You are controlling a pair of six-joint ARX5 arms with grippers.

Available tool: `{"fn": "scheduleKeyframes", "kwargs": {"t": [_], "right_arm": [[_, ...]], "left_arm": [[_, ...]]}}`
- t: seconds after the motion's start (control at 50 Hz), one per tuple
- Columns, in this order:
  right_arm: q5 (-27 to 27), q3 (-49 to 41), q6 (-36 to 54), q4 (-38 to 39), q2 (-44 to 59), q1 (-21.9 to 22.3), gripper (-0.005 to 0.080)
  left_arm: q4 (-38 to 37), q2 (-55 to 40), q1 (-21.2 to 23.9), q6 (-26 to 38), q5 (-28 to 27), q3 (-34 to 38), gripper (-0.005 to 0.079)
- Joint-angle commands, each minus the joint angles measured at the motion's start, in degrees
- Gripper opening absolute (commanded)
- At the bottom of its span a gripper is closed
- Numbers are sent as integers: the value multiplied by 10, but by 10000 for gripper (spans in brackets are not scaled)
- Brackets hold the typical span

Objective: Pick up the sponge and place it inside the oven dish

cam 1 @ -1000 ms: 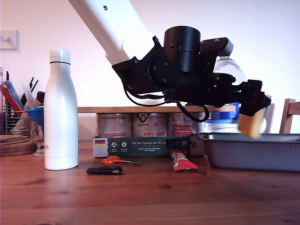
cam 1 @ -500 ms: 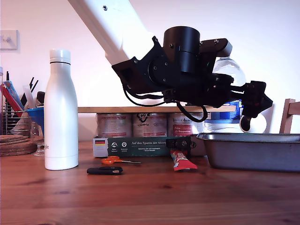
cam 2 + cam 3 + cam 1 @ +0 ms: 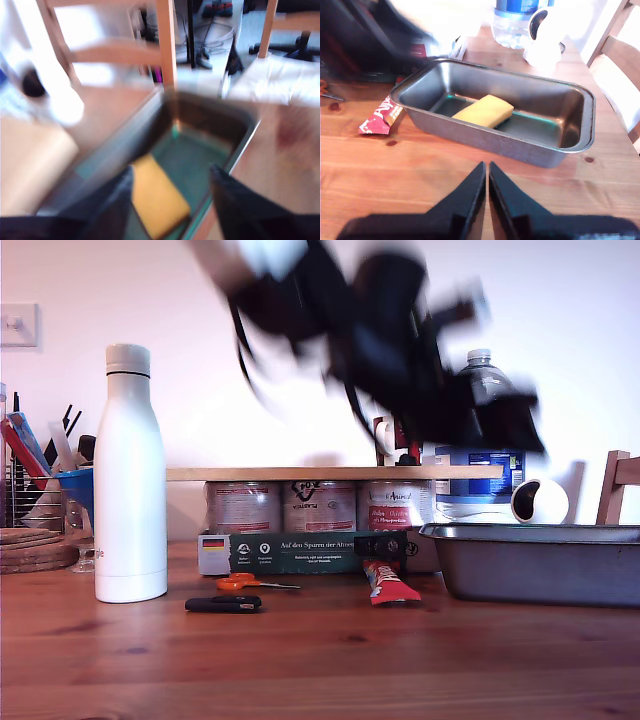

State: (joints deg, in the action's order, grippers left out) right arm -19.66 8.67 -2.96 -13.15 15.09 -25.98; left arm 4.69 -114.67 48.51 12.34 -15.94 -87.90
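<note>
**Sponge lies in the oven dish, both grippers empty**

Wooden table (image 3: 320, 660) fills the foreground of the exterior view, with a pale wall behind it and a low shelf board resting on a row of tins at the back. Above the table an arm shows only as a dark smear of motion blur, so its outline cannot be read there.

At the exterior view's right stands the oven dish (image 3: 540, 562), a grey metal pan seen side-on, its rim just below a large water bottle (image 3: 487, 445) and a small white round object (image 3: 540, 502). At the exterior view's left stands a tall white bottle (image 3: 129, 480), upright and well apart from the dish. Between them a dark green box (image 3: 305, 552) lies along the shelf front, with a red snack wrapper (image 3: 390, 583) near the dish's end, orange-handled scissors (image 3: 245, 583) and a black pocket tool (image 3: 224, 604) lying flat.

My first gripper (image 3: 170, 192) hangs over the dish with its jaws spread wide and nothing between them. My second gripper (image 3: 486, 187) sits lower, beside the dish's long wall, its jaws almost touching and empty.

The sponge (image 3: 484, 111) lies flat on the dish floor, yellow face up, clear of both grippers.
</note>
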Motion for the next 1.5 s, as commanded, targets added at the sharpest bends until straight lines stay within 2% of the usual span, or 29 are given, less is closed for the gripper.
{"fn": "scheduleKeyframes", "kwargs": {"t": [0.0,0.34,0.62,0.74,0.92,1.14,1.48], "right_arm": [[2,5,3,7,-1,-2,-13],[2,5,5,22,-1,-2,-13],[2,5,15,26,-1,-2,-13],[7,5,15,30,-1,-2,-13],[26,5,15,36,-1,-1,-13],[12,5,15,58,-5,3,-13],[11,5,30,65,-5,14,-13]], "left_arm": [[-33,32,-5,1,0,-4,-24],[-252,167,-26,-4,21,-4,-24],[-334,219,-34,-10,56,3,-24],[-315,249,-35,-18,75,50,-24],[-232,317,-57,-47,84,181,-24],[-159,389,-109,-86,85,309,-24],[-89,464,-196,-122,85,436,-24]]}}
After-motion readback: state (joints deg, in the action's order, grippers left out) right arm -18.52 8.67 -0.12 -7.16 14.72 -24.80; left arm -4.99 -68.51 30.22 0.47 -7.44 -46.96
